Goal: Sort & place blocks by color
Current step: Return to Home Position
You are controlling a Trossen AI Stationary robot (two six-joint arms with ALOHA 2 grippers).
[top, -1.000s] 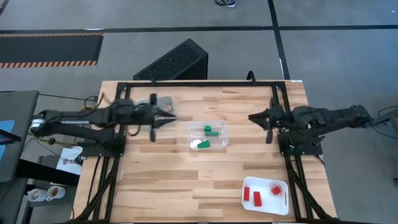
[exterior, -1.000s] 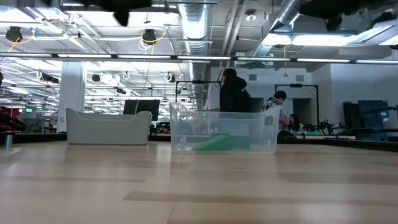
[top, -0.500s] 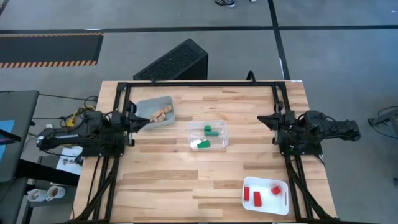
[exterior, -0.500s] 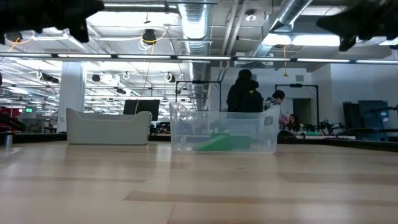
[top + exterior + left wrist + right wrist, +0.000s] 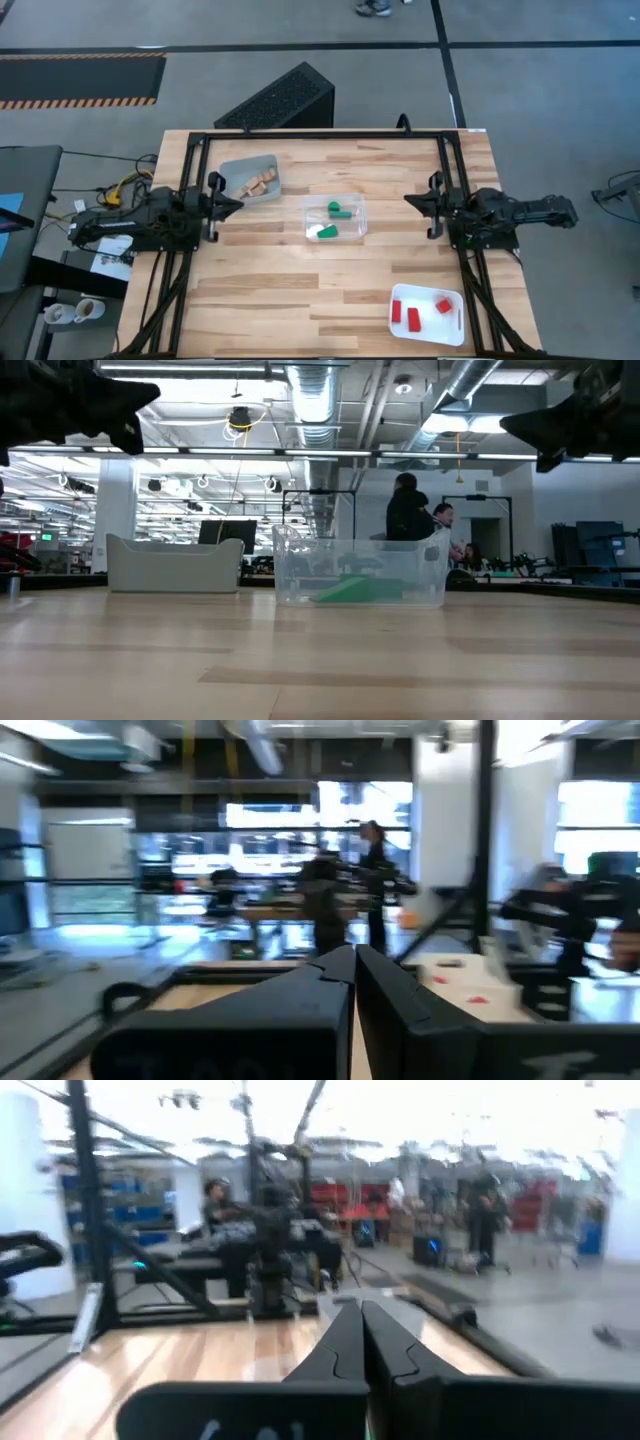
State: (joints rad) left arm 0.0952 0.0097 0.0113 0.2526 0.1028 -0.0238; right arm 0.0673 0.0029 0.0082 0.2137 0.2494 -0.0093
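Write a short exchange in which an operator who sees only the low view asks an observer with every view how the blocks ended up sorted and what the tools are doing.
Operator: I see green blocks in the clear bin. What is inside the grey bin?
Observer: The high view shows pale wood blocks in it.
Operator: Where are the red ones?
Observer: Three red blocks lie in the white tray, on the robot's right and outside your view.
Operator: Are the tools carrying anything?
Observer: The wrist views show the left tool and the right tool both shut and empty.
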